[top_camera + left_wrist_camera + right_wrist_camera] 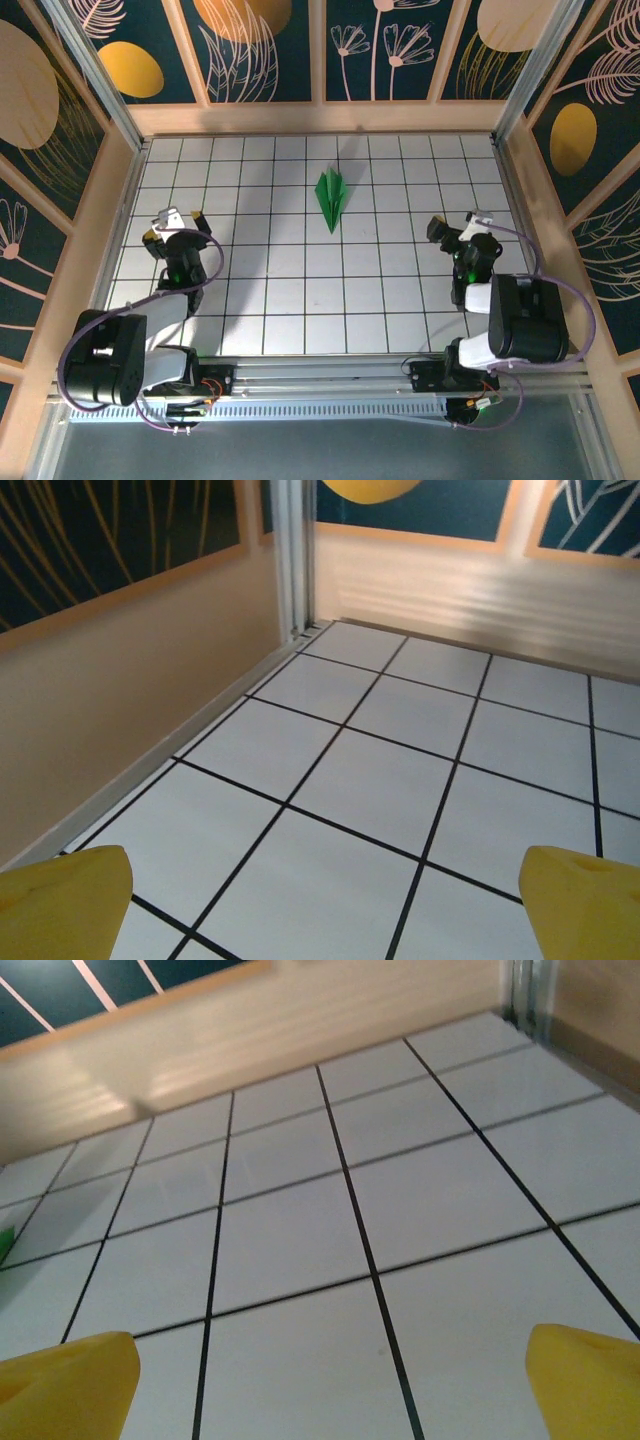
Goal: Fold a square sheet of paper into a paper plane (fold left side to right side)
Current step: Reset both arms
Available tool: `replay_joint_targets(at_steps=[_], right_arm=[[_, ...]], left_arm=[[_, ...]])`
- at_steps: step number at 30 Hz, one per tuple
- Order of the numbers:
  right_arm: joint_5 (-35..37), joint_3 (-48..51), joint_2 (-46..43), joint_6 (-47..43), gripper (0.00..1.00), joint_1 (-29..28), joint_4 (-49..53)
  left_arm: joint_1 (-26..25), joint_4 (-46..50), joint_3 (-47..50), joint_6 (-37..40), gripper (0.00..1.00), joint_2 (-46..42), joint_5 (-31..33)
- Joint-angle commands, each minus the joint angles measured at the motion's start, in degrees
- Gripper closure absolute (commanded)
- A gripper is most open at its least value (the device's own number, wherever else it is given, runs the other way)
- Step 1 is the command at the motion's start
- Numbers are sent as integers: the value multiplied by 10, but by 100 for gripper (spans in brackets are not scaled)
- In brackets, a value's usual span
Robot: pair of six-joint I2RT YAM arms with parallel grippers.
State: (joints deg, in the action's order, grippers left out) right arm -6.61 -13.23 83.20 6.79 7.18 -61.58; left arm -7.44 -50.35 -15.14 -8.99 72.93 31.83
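Jaws of the left gripper [175,226] and right gripper [458,224] are spread wide, with nothing held. The paper plane [330,200] is laid on the tiled floor [270,300] between them, toward the far wall

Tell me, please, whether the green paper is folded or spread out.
Folded: the paper plane is a slim, pointed dart shape, not a flat square.

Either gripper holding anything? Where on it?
Nothing held. The left gripper and right gripper are both open and empty; the paper plane lies on the table, touching neither.
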Motion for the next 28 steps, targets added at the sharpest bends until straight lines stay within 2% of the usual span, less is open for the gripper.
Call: replay_joint_targets(at_steps=[1,5,7,10,12,14,17,23,28], right_arm=[[-22,-5,21,-31,1,-9,-88],[-14,18,72,-47,1,-26,-180],[-3,23,64,-39,1,-23,-174],[10,19,68,-41,1,-27,-174],[29,16,66,-47,1,-36,-166],[38,16,66,-53,1,-43,-165],[29,12,66,-60,1,-46,-159],[63,14,67,-64,1,-58,-163],[61,13,67,-63,1,-57,-162]], left_arm=[[5,-145,22,43,1,27,-43],[12,-218,31,52,1,85,-67],[19,-263,38,50,1,119,-84],[36,-242,35,35,1,115,-112],[38,-301,43,38,1,151,-113],[40,-237,25,31,1,138,-116],[43,-245,27,29,1,141,-117],[43,-252,28,30,1,143,-115],[43,-251,28,30,1,142,-116]])
